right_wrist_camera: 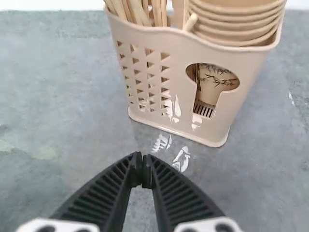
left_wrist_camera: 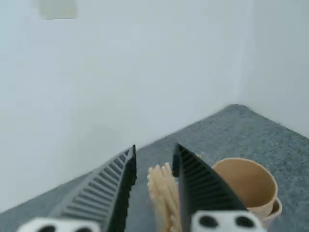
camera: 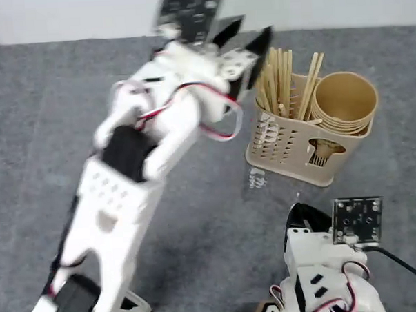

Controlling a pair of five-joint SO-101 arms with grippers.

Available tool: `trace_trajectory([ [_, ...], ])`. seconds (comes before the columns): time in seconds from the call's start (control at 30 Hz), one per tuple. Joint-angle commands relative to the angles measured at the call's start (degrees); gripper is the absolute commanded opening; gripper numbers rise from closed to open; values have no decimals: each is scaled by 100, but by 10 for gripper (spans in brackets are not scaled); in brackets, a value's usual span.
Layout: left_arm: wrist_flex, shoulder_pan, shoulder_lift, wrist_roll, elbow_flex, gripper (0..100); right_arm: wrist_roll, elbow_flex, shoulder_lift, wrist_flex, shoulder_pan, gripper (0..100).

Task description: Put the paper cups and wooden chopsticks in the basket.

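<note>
**Both loads in the basket, my left jaws open above it, right jaws closed in front**

- Markings: the basket (right_wrist_camera: 159,72) carries a bamboo-sprig drawing behind the keyhole-shaped cutout in its front wall, with triangle perforations beside it. I can't make out any legible text on it.
- Paper cups (camera: 343,98): nested in a stack in one compartment of the basket, rims above the wall.
- Wooden chopsticks (camera: 284,77): standing on end in the other compartment, just beside the cups, leaning at mixed angles.
- My left gripper (camera: 253,31): arm stretched out long and raised, wrist just beside the chopstick end of the basket. The jaws are spread apart with nothing between the pads, tips above the chopstick tops.
- My right gripper (right_wrist_camera: 141,157): arm folded low, near the basket's front wall and aimed at it. The jaws are pressed together tip to tip, empty, well above the grey carpet (right_wrist_camera: 58,121).
</note>
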Motion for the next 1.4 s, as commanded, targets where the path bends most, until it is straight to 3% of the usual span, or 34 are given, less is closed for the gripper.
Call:
trace_trajectory([
  [0.0, 651, -387, -818, 18, -40, 10, -9, 369, 13, -497, 13, 9],
  [0.23, 1336, -1371, -2295, 18, 971, 12, 0, 879, 13, -980, 13, 9],
  [0.4, 686, -1934, -4202, 18, 2774, 12, -9, 1451, 13, -1402, 13, 11],
  [0.53, 70, -2022, -5512, -264, 4488, 12, -44, 1925, 13, -1701, 13, 10],
  [1.0, 9, -2040, -9081, -615, 9042, 12, -62, 2892, -277, -1736, 13, 9],
  [1.2, -53, -2655, -8949, -615, 9824, 12, -62, 3244, -242, -1745, -31, 9],
  [1.37, -88, -2787, -8949, -607, 10484, 13, -26, 3666, -242, -1868, -40, 9],
])
